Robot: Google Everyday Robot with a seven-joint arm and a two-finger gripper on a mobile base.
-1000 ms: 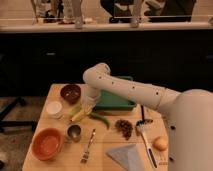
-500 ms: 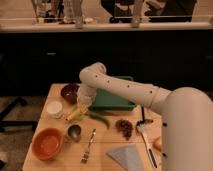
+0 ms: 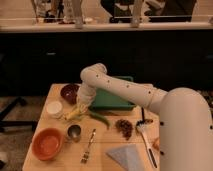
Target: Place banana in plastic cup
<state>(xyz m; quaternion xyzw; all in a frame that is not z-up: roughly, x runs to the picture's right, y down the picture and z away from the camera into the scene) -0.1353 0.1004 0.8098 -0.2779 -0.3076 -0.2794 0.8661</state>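
Observation:
The small yellow banana [image 3: 73, 114] is held above the wooden table [image 3: 57, 162], left of the long green pod [image 3: 100, 119]. My gripper [image 3: 82, 106] hangs down from the white arm, closed on the banana's right end. The pale plastic cup [image 3: 54, 108] stands upright just left of the banana. A small metal cup [image 3: 74, 132] stands in front of the banana.
A dark red bowl [image 3: 69, 92] and a green tray [image 3: 114, 101] sit at the back. An orange bowl [image 3: 47, 144] is at the front left. A fork [image 3: 88, 145], a grey napkin [image 3: 127, 156], a brown lump [image 3: 124, 127] and a spatula [image 3: 146, 137] lie in front and to the right.
My arm has moved slightly left and down, the gripper still holding the banana's right end. The banana has moved with the gripper; the cups have not moved.

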